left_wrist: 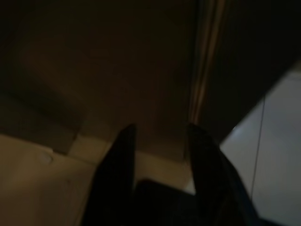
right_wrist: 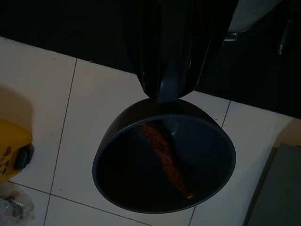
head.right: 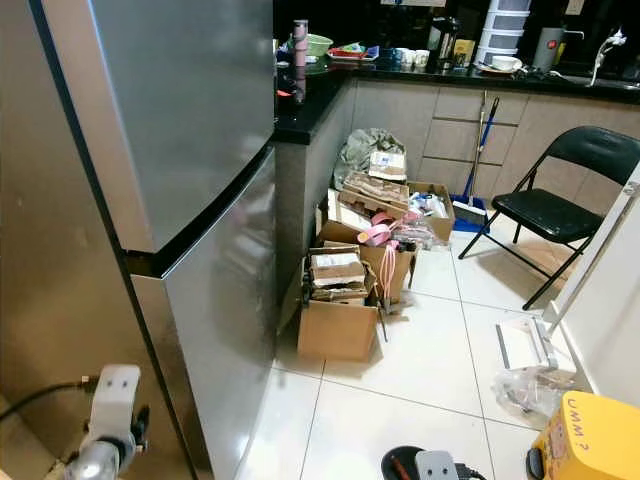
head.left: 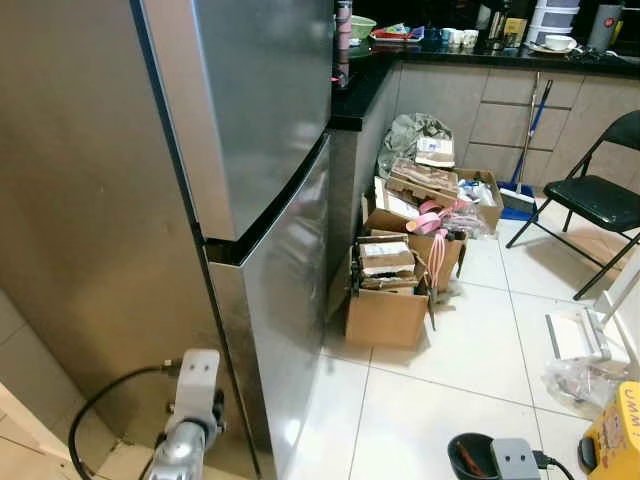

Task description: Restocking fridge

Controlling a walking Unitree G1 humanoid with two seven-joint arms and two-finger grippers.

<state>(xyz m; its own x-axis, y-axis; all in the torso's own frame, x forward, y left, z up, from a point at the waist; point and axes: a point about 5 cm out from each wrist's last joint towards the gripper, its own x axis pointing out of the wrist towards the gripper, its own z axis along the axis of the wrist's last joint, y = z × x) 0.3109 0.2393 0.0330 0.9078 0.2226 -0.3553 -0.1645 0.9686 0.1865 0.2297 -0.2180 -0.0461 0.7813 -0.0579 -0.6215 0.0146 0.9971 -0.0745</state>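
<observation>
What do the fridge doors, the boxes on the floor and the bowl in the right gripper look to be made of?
Fridge: brushed steel or steel-look finish, with a soft grey sheen and blurred reflections. Boxes: plain brown cardboard, matte, with folded flaps. Bowl: dark and smooth with a dull gloss, probably plastic, held at the rim by the right gripper.

The fridge [head.left: 250, 200] runs off the top and left edges. At bottom right, a yellow box [head.left: 618, 435] is cut off; its lettering possibly reads "UMM".

white tiled floor [head.left: 450, 390], black folding chair [head.left: 600, 195], dark countertop [head.left: 480, 55]
</observation>
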